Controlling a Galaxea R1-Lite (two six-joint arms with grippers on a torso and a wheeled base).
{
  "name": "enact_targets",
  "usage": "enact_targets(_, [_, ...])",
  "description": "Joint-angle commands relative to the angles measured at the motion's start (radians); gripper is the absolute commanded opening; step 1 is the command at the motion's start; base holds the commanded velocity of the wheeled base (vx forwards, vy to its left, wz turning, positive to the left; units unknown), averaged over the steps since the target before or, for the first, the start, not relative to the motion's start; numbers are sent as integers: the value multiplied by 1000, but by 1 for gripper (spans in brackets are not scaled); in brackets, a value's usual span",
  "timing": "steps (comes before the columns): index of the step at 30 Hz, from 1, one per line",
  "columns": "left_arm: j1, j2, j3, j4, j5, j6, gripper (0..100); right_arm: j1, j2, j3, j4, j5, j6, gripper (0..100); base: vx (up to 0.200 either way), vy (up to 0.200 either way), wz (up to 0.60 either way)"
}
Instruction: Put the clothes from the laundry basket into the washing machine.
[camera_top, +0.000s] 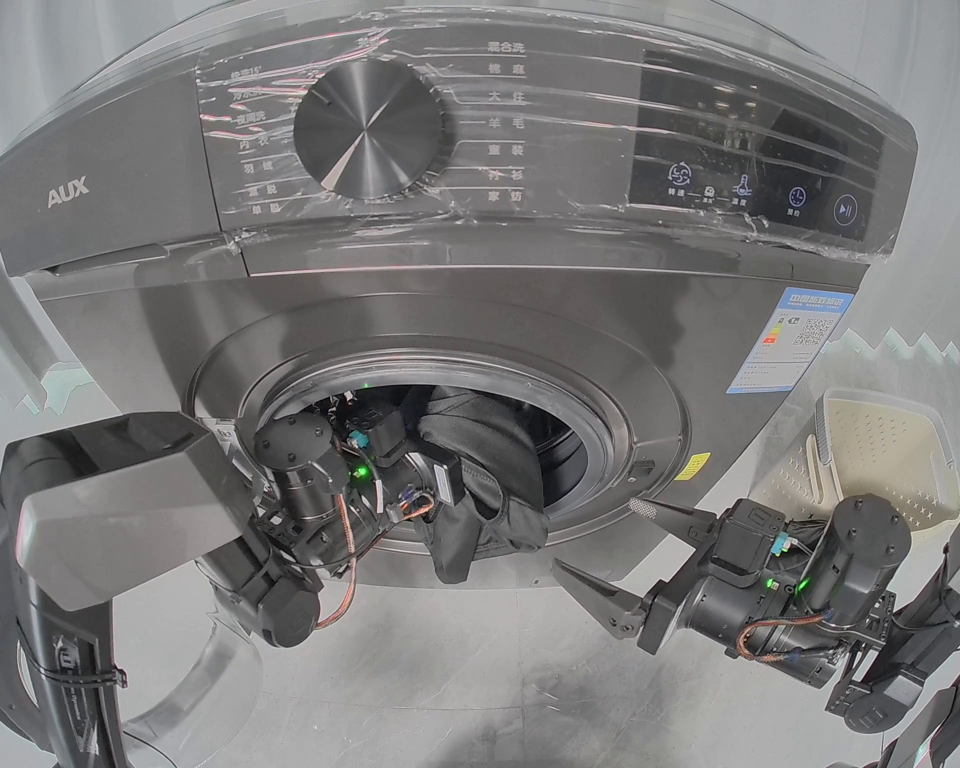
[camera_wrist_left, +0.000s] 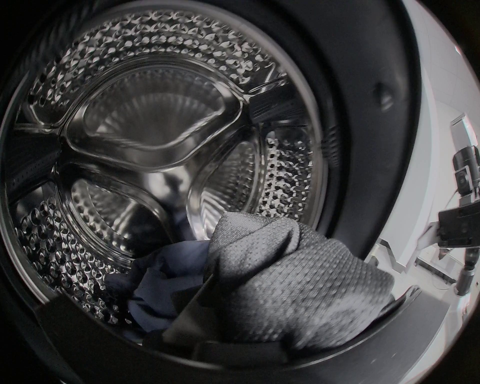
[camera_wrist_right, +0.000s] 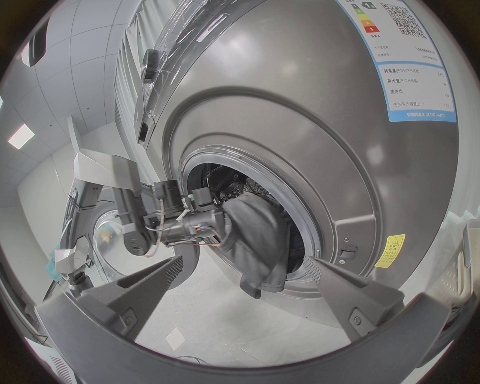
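Where the left claw sits in the washing machine mouth, a grey garment drapes over it — long axis vertical, lower end floorward; grip indeterminate. Right claw gapes empty.

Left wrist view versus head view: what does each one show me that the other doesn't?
The left wrist view adds the drum with its dimpled metal inside and a blue cloth lying in it. The head view adds the control dial and the laundry basket beside the washing machine. Both share the grey garment draped out of the drum's mouth.
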Motion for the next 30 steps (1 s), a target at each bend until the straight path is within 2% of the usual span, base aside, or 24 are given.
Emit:
enact_targets(1, [31, 169, -155, 2, 26, -12, 0, 3, 10, 1, 0, 1, 0, 100, 0, 0, 0])
enact_targets(5, [53, 196, -232, 23, 27, -20, 0, 3, 10, 1, 0, 1, 0, 100, 0, 0, 0])
enact_targets(7, [60, 193, -273, 82, 27, -26, 0, 3, 11, 1, 0, 2, 0, 100, 0, 0, 0])
enact_targets(11, [65, 195, -331, 137, 30, -51, 0, 3, 16, -1, 0, 2, 0, 100, 0, 0, 0])
enact_targets(23, [63, 245, -585, 321, 58, -68, 0, 3, 31, -2, -2, 4, 0, 100, 0, 0, 0])
enact_targets(28, [66, 307, -732, 379, 118, -66, 0, 3, 31, -2, -2, 4, 0, 100, 0, 0, 0])
enact_targets(30, [66, 330, -772, 387, 127, -66, 0, 3, 31, -2, -2, 4, 0, 100, 0, 0, 0])
